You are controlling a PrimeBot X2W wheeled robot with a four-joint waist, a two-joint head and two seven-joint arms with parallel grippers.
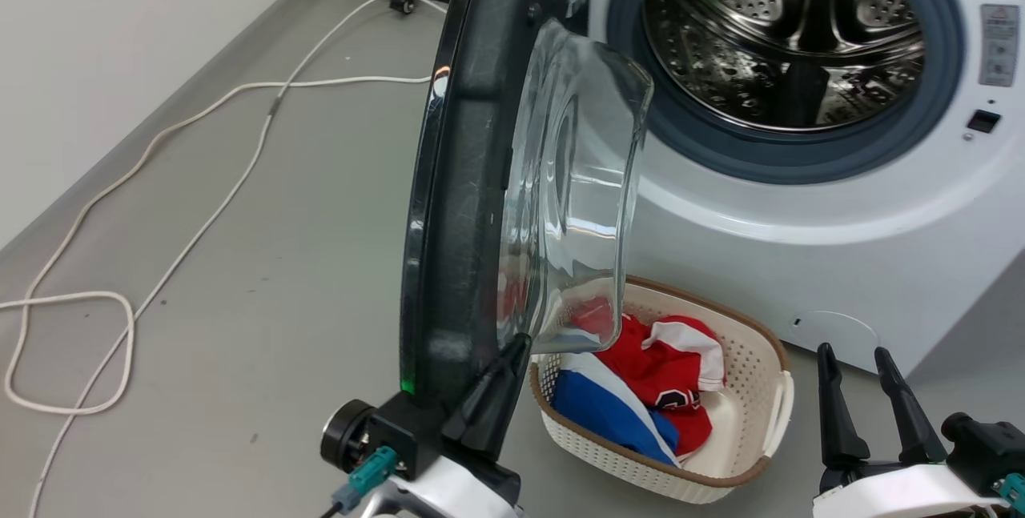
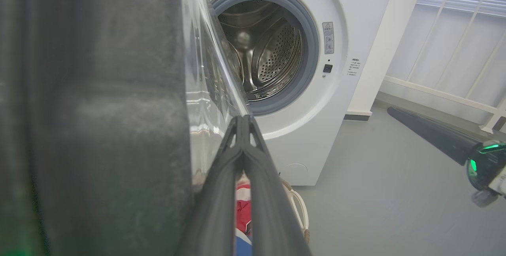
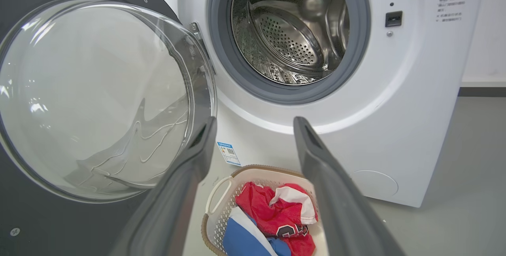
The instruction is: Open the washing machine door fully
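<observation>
Head view: left gripper [image 1: 516, 346] is leaning on the large round black-rimmed glass-bowled door [image 1: 464, 182].
It is standing edge-on, 12 to 6 o'clock, at 9 o'clock of the white front-loading washing machine [image 1: 801, 214]. Left fingers [image 1: 490, 399], pressed together, are touching its inner face, door lying at their 9 o'clock. The right gripper [image 1: 853, 358], fingers apart, is idling farther off at 4 o'clock.

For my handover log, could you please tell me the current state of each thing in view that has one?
Door: open, standing roughly square to the washer front.
Drum: exposed, no laundry visible.
Basket: below the door, holding red, white and blue clothes.
Left gripper: shut, tips by the door's inner side.
Right gripper: open, empty.
Cable: lying loose.
</observation>
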